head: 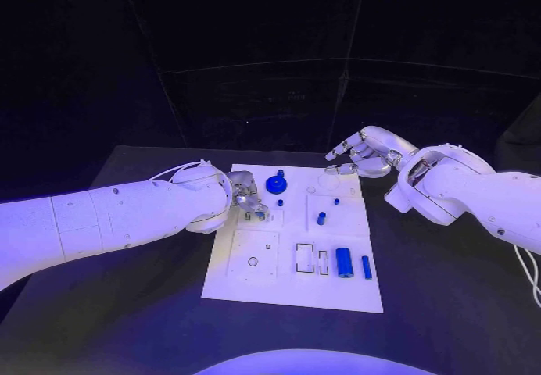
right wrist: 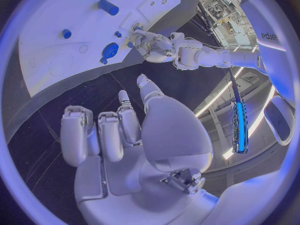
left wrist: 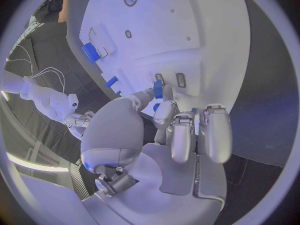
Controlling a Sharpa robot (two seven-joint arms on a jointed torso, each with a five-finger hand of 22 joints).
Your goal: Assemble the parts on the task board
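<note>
Left hand [head: 246, 201] pinches a small blue part [left wrist: 158, 89] at the task board [head: 288, 281] left-centre slots. Right hand [head: 367, 152] hovers off the board's far right corner, fingers curled, holding nothing. No legible writing on the board.

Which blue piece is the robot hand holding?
The small blue part pinched in the left robot hand, at the task board's left side. The other blue pieces lie untouched.

A black table [head: 451, 297] fills the foreground; behind it hangs what looks like dark panelling [head: 259, 86].
</note>
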